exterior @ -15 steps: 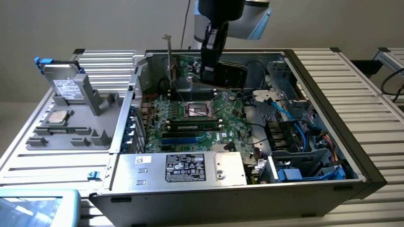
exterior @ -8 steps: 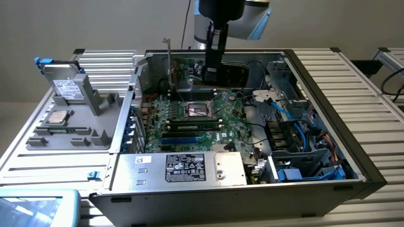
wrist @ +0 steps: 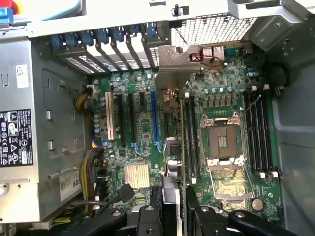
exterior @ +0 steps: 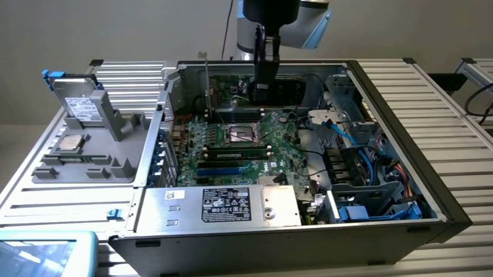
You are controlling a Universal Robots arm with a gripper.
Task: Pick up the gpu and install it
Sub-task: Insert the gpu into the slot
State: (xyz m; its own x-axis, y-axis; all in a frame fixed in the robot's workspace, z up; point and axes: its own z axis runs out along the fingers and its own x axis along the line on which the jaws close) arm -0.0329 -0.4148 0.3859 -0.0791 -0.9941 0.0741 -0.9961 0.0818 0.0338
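Gripper point(exterior: 262, 86): clenched on the gpu, over the open computer case point(exterior: 400, 144).
Gpu point(exterior: 230, 88): hanging edge-down above the motherboard point(wrist: 142, 147), silver bracket toward the case wall with the slot covers.
Long axis: parallel to the expansion slots.
Offset: lower edge just beside the long blue slot point(wrist: 154, 115), on the processor-socket point(wrist: 221, 142) side; apparently not yet seated.

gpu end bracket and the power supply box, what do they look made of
Gpu end bracket: likely bare sheet metal, silver with a dull sheen. Power supply box: likely unpainted steel sheet, matte grey with stamped slots; exact alloy unclear.
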